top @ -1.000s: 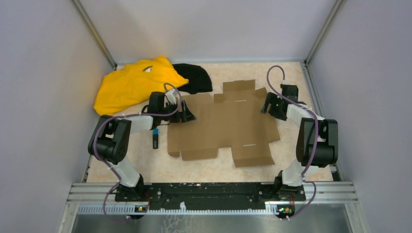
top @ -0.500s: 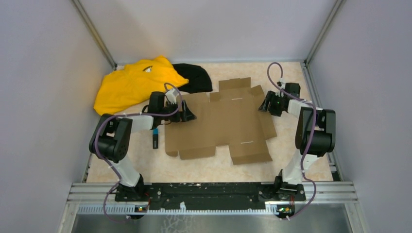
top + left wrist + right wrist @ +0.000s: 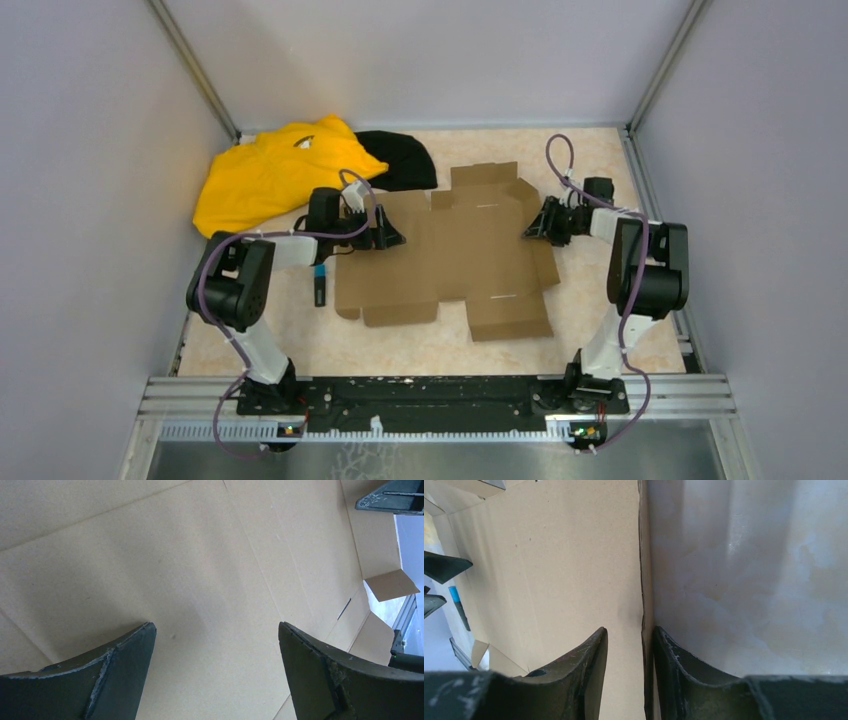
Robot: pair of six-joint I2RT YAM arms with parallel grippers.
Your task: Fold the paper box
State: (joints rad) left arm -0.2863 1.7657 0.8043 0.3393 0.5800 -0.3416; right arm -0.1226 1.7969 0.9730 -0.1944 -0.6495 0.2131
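Observation:
The paper box (image 3: 450, 250) is a flat brown die-cut sheet lying mid-table. My left gripper (image 3: 388, 238) hovers low over its left part; in the left wrist view the left gripper (image 3: 215, 630) stands wide open with only bare cardboard (image 3: 200, 555) between the fingers. My right gripper (image 3: 533, 228) is at the sheet's right edge. In the right wrist view the right gripper (image 3: 630, 630) straddles the raised cardboard edge (image 3: 643, 580). The right finger lies against that edge, while a gap remains between the left finger and the board (image 3: 549, 555).
A yellow cloth (image 3: 275, 170) and a black cloth (image 3: 400, 160) lie at the back left, near the sheet's far-left corner. A dark pen-like object with a blue tip (image 3: 320, 285) lies left of the sheet. Grey walls close in on both sides and the back.
My right gripper has moved left onto the sheet's right edge and its jaws have narrowed. The sheet has slid a little to the left. The left arm has hardly moved.

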